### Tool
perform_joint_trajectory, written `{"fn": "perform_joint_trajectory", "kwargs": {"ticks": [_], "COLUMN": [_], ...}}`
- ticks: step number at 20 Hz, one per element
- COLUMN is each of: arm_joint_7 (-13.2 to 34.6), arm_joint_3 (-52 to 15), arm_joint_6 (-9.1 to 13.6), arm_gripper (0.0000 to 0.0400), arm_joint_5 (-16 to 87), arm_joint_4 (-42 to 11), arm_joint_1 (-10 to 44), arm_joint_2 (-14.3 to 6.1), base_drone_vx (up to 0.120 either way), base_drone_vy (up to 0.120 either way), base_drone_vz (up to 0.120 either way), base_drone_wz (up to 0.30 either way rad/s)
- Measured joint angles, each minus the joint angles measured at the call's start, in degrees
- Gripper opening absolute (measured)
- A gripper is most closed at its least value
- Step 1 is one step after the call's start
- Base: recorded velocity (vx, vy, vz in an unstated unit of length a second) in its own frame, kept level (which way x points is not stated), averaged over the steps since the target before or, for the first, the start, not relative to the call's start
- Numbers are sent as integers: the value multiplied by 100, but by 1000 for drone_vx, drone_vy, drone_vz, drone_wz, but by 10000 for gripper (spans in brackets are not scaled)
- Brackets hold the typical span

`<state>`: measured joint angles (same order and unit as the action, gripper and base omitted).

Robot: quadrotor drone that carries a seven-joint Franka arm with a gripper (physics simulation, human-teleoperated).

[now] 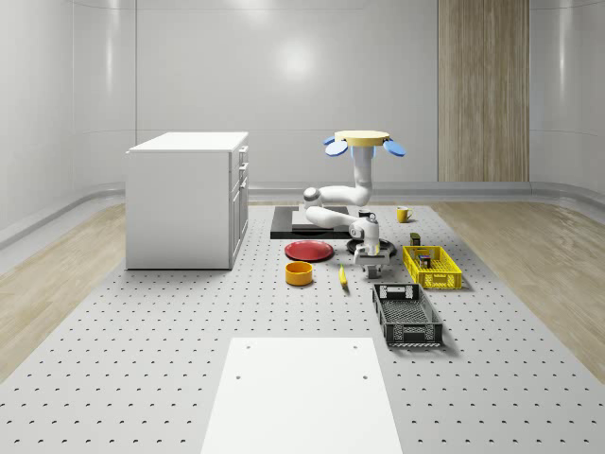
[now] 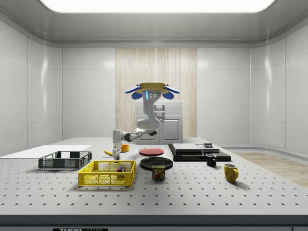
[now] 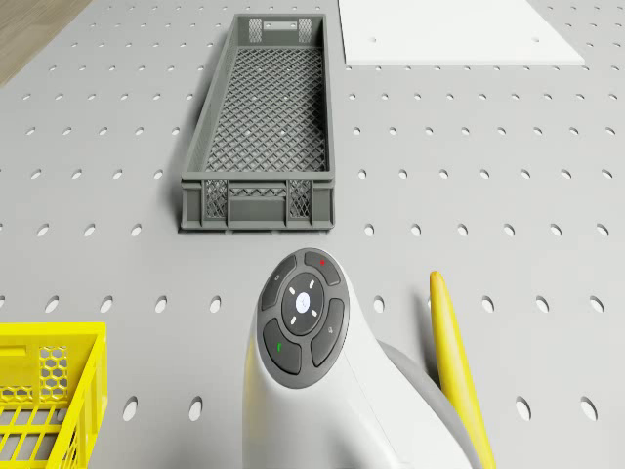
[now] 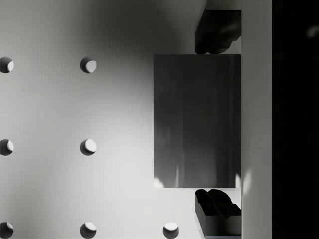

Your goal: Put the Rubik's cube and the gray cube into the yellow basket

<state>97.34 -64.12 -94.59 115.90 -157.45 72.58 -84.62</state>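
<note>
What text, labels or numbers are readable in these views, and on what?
"SPAM": on the can standing on the table beside the yellow basket, side view; just legible.
White lettering on a dark strip at the side view's bottom edge: cut off, unreadable.
Red and green marks on the arm's round button pad, drone view: symbols, no words.

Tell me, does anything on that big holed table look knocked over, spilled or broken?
Nothing stands out. The yellow plastic basket, the dark grey mesh crate, the red plate and the orange bowl all sit flat and upright. The drone hovers above the table, its claw lowered beside the basket.
</note>
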Motion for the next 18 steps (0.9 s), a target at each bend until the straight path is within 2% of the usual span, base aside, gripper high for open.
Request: {"fn": "perform_joint_trajectory", "kwargs": {"ticks": [9, 11, 13, 18], "arm_joint_7": [-14, -18, -21, -30], "arm_joint_3": [56, 65, 71, 80], "arm_joint_6": [13, 19, 25, 42], "arm_gripper": [400, 341, 305, 266], "arm_joint_5": [57, 67, 75, 89], "arm_joint_4": [-80, -94, -103, -115], "arm_joint_1": [-95, -113, -126, -147], "arm_joint_2": [-4, -2, 3, 19], "base_drone_vx": [0, 0, 0, 0], "base_drone_vy": [0, 0, 0, 0], "base_drone_vz": [0, 0, 0, 0], "base_drone_wz": [0, 0, 0, 0]}}
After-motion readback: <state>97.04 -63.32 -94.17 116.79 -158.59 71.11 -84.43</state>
